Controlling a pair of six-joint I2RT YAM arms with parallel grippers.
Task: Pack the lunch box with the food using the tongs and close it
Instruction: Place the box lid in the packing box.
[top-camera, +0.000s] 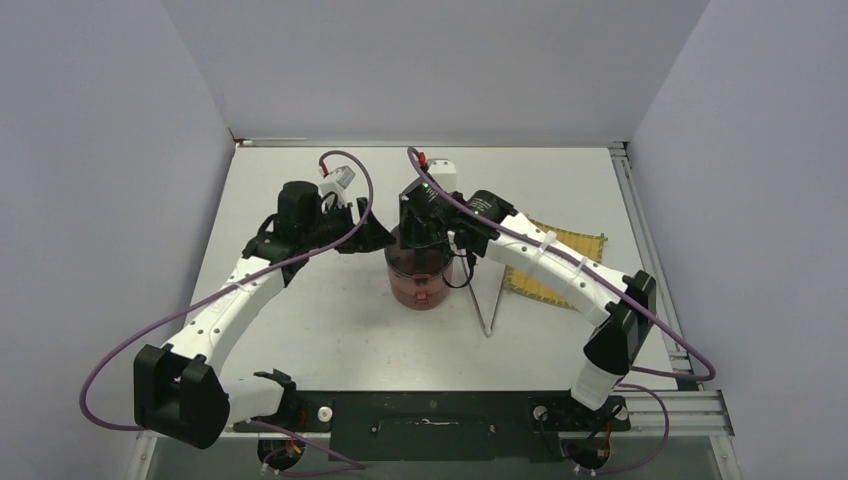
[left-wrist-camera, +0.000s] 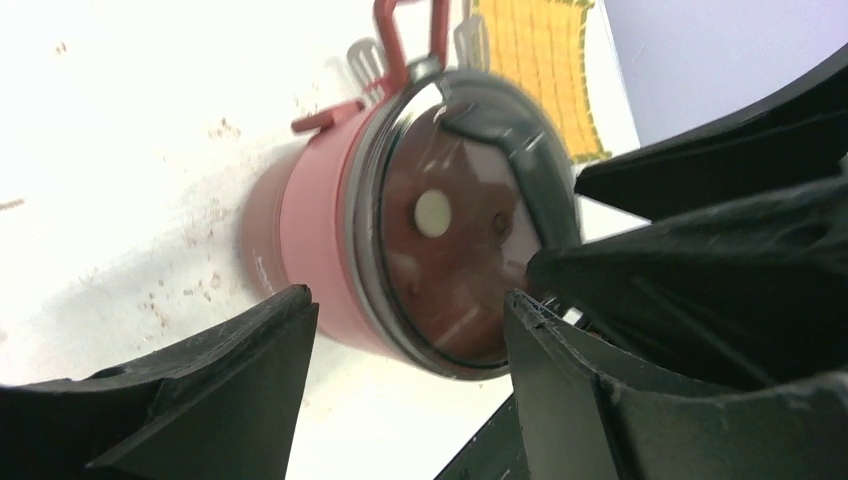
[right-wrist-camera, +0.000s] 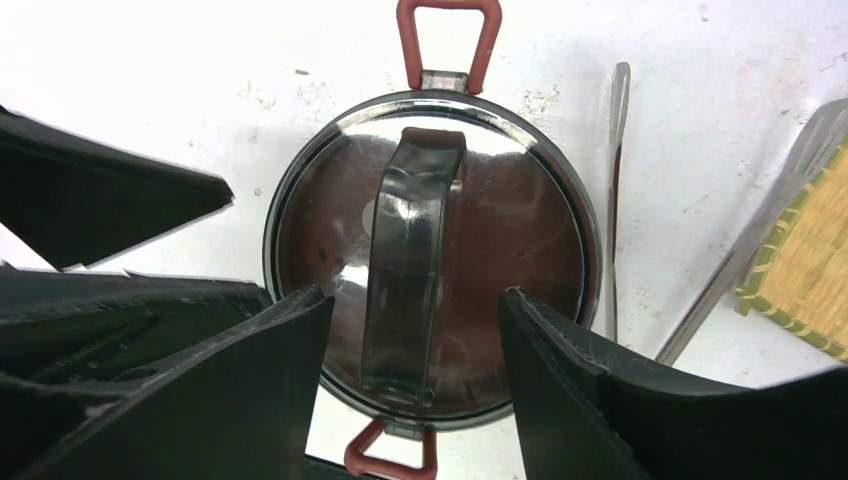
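Lunch box (top-camera: 418, 278) stood lidded, R gripper (right-wrist-camera: 415, 300) hung over lid (right-wrist-camera: 520, 230), jaws apart astride handle (right-wrist-camera: 405, 250), L gripper (left-wrist-camera: 410, 298) open just beside it.

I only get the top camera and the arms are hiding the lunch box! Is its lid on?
Observer: Yes. The right wrist view shows a clear lid with a curved handle sitting on the lunch box.
Operator: Is the right gripper holding that handle?
Observer: No. The right gripper is open, one finger on each side of the handle.
Operator: Where are its clips?
Observer: The red clasps stick out from the rim at both ends, not over the lid.
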